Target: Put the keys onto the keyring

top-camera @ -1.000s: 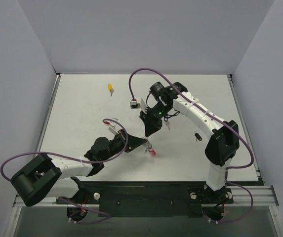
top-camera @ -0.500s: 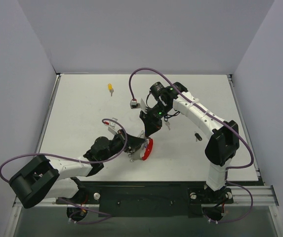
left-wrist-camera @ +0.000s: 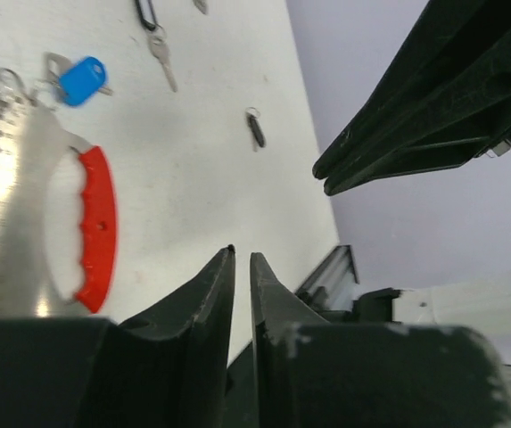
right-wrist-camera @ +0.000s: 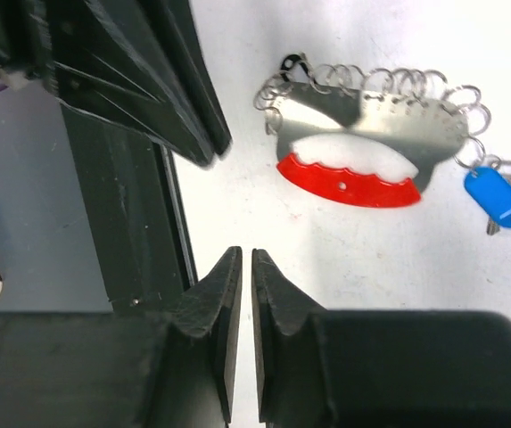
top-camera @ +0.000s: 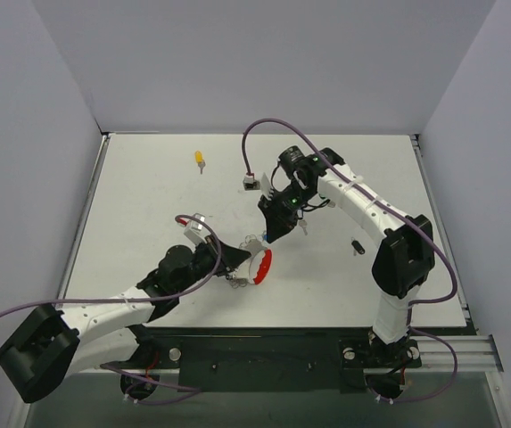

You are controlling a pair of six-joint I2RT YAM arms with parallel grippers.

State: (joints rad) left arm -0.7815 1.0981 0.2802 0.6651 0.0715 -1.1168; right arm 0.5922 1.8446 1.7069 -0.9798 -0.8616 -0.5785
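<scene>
The keyring is a silver plate with a red grip and a row of small wire rings, lying flat on the table. A blue-headed key hangs on one end ring. My left gripper is shut and empty just left of the keyring. My right gripper is shut and empty just above and behind the keyring. A yellow key lies far back left. A black key lies to the right. A bare silver key lies beyond the blue key.
A black-outlined key tag lies near the silver key. The black key shows in the left wrist view. The two grippers are close together, the left one at the right wrist view's top left. Purple cables loop over both arms.
The keyring was up on edge at my left gripper's tips and now lies flat on the table. My left gripper has drawn back left. My right gripper shifted slightly right.
</scene>
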